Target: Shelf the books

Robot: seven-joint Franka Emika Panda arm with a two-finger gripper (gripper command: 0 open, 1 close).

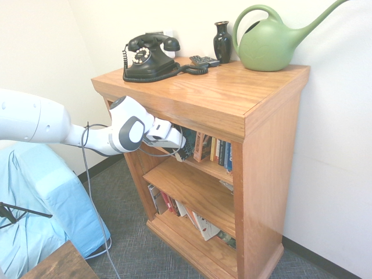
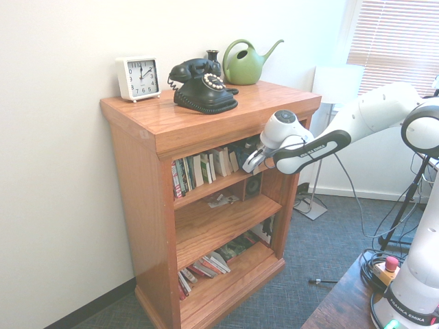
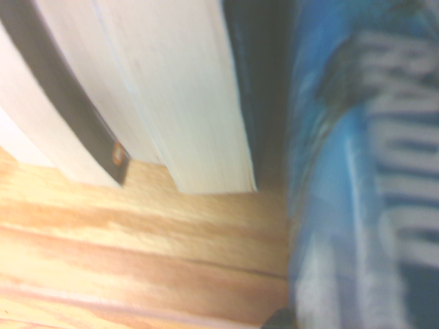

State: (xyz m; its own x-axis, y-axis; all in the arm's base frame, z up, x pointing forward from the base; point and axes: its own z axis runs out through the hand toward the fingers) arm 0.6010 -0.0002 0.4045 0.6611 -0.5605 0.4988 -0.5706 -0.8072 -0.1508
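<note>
1. The step in hand looked like the placing itself: the gripper (image 1: pixel 181 145) sat just under the overhanging top of the shelf (image 1: pixel 256 151), at the front of the uppermost board.
2. The book (image 3: pixel 350 185) filled one side of the wrist view with its blue, white-lettered cover, standing on the honey-brown board just beside cream page edges of a neighbouring volume (image 3: pixel 185 96), a dark gap between them.
3. In the second exterior view the gripper (image 2: pixel 252 162) lay at about four o'clock from the black telephone (image 2: pixel 201 85), with the row of books (image 2: pixel 202 170) at its nine o'clock.
4. Whether the gripper was spread or pinching the book, I could not tell; its tips were hidden among the volumes.
5. Judged from this, the next move called for a clean let-go and a straight pull-out, without tipping the book over.
</note>
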